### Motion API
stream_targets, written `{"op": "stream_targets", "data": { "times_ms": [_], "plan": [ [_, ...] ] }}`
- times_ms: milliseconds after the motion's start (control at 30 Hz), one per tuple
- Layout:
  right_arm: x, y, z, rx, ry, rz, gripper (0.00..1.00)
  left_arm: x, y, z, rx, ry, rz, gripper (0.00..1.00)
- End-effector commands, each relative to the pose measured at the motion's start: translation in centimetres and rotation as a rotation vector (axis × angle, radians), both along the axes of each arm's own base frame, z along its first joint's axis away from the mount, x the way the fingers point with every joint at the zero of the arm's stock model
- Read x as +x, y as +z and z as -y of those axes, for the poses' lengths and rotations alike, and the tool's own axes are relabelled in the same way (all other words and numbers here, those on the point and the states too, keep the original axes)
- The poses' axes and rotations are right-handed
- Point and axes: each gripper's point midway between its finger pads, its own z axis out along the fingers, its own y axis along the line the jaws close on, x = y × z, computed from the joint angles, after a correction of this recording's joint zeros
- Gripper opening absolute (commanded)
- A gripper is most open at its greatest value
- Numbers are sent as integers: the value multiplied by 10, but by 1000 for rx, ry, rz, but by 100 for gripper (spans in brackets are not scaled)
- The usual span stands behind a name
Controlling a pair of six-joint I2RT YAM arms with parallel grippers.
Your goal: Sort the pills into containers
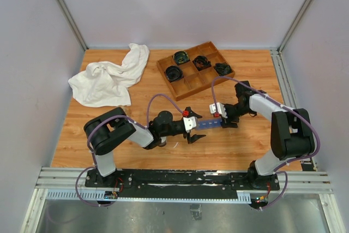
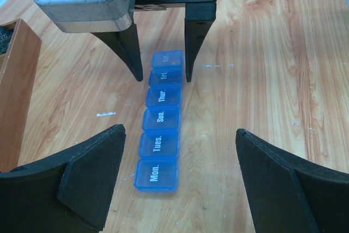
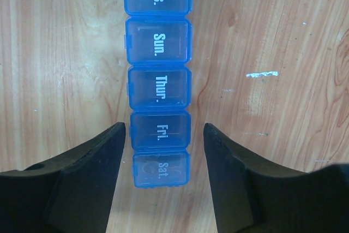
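Blue pill organizer (image 1: pixel 209 124), lids closed, lies centrally on the wooden surface (image 1: pixel 76 129). The right hand (image 3: pixel 163 129), open, straddles its Fri.–Sat. end. The left hand (image 2: pixel 180 135), wide open, flanks its Mon. end. Both hold nothing.

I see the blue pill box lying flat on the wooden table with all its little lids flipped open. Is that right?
Not quite: the lids are all shut, not open. The right wrist view shows the pill box with every labelled lid in sight, Tues. to Sat., lying closed. The rest stands: it does lie flat on the wooden table.
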Motion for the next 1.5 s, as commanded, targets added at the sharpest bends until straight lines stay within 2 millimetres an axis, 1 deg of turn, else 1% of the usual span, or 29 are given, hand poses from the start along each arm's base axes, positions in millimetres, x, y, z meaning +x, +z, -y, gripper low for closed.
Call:
{"op": "stream_targets", "data": {
  "times_ms": [0, 67, 300, 433, 500, 600, 700, 767, 933, 1033, 1200, 1467],
  "plan": [
    [-7, -8, 0, -24, 11, -17, 58, -2, 5, 6, -10, -11, 33, 92],
    [-8, -10, -1, -31, 16, -17, 56, -2, 5, 5, -11, -12, 33, 92],
    [-11, -13, -1, -52, 25, -14, 53, -3, 6, 5, -13, -16, 32, 92],
    [-12, -14, -1, -55, 23, -19, 47, -5, 6, 5, -13, -24, 32, 92],
    [-12, -11, -2, -46, 16, -19, 42, -5, 7, 5, -15, -24, 32, 92],
    [-13, -4, -6, -23, 13, -25, 32, -6, 7, 6, -17, -29, 33, 92],
    [-15, 3, -6, -19, 10, -19, 30, -7, 7, 6, -17, -34, 35, 93],
    [-18, 8, -4, -20, 8, -6, 28, -8, 7, 7, -15, -36, 35, 98],
    [-32, 23, -4, 3, 34, 48, 22, -11, 5, 10, -3, -49, 64, 99],
    [-42, 31, -4, 19, 48, 73, 21, -10, 4, 13, 6, -35, 90, 99],
    [-52, 35, -6, 31, 65, 84, 19, -6, 5, 15, 15, -4, 127, 99],
    [-59, 41, -10, 27, 81, 109, 19, 0, -7, 20, 80, 28, 119, 98]
  ]
}}
